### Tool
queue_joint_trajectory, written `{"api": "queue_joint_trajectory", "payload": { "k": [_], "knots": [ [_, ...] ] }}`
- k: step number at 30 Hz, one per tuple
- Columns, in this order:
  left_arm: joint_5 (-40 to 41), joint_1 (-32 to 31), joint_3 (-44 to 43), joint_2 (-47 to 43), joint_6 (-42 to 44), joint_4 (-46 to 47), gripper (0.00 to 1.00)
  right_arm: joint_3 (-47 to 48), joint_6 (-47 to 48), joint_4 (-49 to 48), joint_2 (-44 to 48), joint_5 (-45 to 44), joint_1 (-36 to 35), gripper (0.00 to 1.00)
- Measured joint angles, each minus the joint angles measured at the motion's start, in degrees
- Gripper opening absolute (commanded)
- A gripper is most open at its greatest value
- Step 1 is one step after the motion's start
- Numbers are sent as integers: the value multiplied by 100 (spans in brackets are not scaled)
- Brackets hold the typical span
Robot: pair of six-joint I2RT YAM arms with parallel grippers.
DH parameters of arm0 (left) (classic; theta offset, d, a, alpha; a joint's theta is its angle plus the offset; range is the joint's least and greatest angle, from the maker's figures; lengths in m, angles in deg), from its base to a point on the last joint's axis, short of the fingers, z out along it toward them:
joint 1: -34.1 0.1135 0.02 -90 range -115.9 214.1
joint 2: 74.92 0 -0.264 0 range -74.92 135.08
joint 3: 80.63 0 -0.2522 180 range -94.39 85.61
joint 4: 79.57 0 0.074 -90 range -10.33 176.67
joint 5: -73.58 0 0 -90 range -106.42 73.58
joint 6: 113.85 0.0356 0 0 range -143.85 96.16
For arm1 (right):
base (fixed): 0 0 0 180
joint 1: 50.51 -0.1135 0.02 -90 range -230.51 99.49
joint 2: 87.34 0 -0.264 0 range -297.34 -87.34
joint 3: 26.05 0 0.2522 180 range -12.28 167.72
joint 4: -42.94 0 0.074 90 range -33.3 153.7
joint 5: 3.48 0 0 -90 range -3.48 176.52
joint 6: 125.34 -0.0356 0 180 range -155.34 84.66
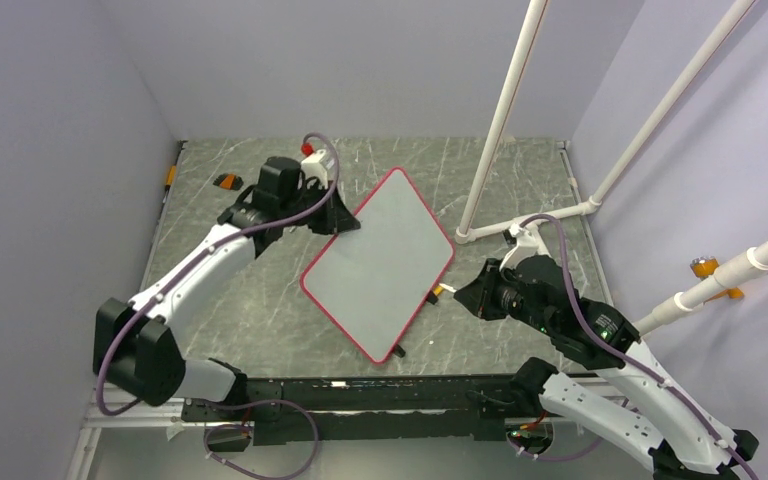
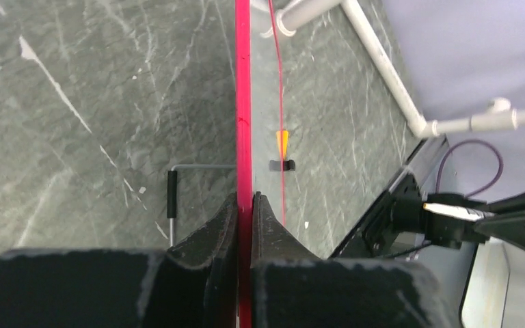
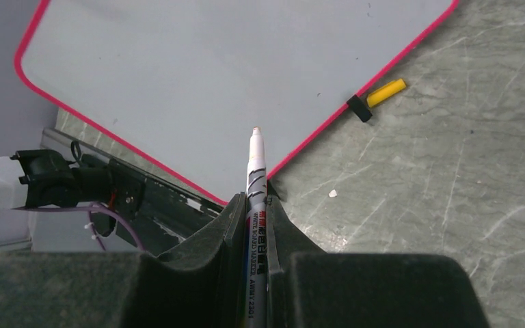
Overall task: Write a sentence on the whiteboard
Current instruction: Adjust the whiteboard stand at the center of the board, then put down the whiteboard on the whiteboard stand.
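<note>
While aslant, whiteboard inside left tool

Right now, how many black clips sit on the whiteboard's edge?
2 clips: one on the whiteboard's right edge, one by its near corner. The left tool may hide more.

Board: I see the whiteboard, a white rectangle with rounded corners and a thin red-pink frame.
Pose: turned like a diamond over the table, one corner to the far side, one toward the arm bases.
Clips: small black clips on its near right edge.
Face: even pale grey-white in my views.
Hold: the left tool pinches its far left edge, jaws closed on the frame.
Tilt: raised on the left tool's side, not flat.
</note>
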Motion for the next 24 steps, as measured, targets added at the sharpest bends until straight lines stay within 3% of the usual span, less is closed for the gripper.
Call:
{"api": "queue_joint_trajectory", "payload": {
  "k": [7,15,24],
  "knots": [
    [-605,-13,-1366,734,1154,-1193,0,0,0,120,101,-129,0,0],
    [-654,46,-1416,726,1591,-1561,4,0,0,118,17,-138,0,0],
    [-586,199,-1174,557,1873,-1668,31,0,0,87,-278,-125,0,0]
  ]
}}
